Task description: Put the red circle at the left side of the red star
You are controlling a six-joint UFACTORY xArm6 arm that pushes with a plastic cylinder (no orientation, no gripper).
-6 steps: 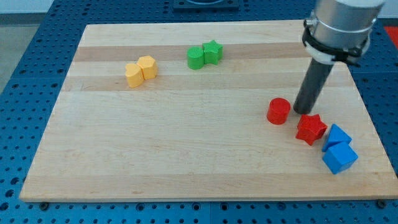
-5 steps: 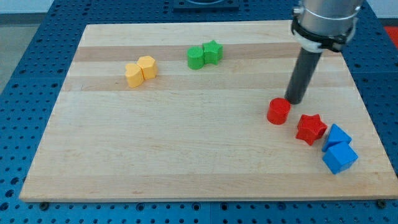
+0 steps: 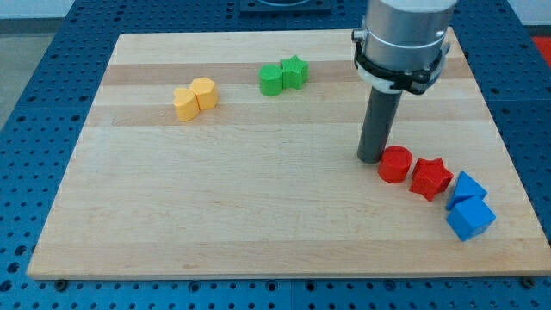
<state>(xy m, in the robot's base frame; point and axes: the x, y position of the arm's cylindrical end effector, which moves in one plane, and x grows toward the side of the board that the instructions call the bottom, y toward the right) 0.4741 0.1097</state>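
Observation:
The red circle (image 3: 395,164) lies on the wooden board, touching the left side of the red star (image 3: 430,178) at the view's right. My tip (image 3: 371,158) stands on the board just left of the red circle and slightly above it, touching or almost touching it.
Two blue blocks (image 3: 468,207) sit just right of and below the red star, near the board's right edge (image 3: 508,172). A green circle (image 3: 271,79) and green star (image 3: 294,71) sit at the top centre. Two yellow blocks (image 3: 194,97) lie at the upper left.
My tip swung from the right of the red circle, over its top, to its left. The red circle slid right and down against the red star.

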